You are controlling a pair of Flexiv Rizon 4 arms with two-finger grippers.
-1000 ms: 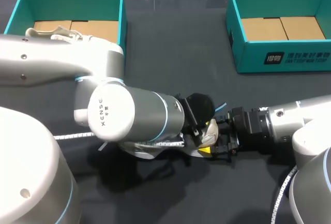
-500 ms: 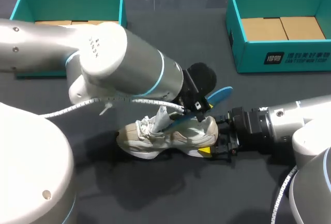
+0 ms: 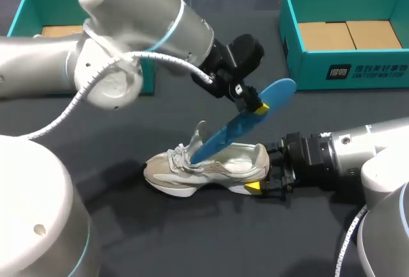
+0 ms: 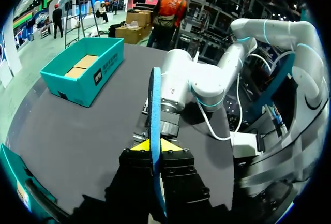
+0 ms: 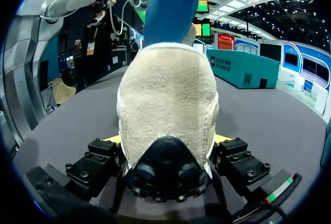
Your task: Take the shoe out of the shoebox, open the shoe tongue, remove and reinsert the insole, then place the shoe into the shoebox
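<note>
Our left arm enters from the left edge of the head view and arcs across the upper middle, its wrist angled down toward the right. The left gripper [image 3: 255, 105] is clamped on the upper part of a long flat blue insole [image 3: 246, 123]. In the left wrist view the insole sits edge-on, pinched between the yellow tips.

The insole slants down to the mouth of a cream fabric sneaker with a white sole [image 3: 204, 171]. We cannot tell whether its lower end is inside. The sneaker stands on the dark table [image 3: 192, 238] in the lower middle, toe pointing left.

Our right arm lies low from the right edge. The right gripper [image 3: 259, 184] grips the sneaker's heel from both sides.

Open teal cardboard shoeboxes sit at upper left [image 3: 38, 8] and upper right [image 3: 345, 72].
</note>
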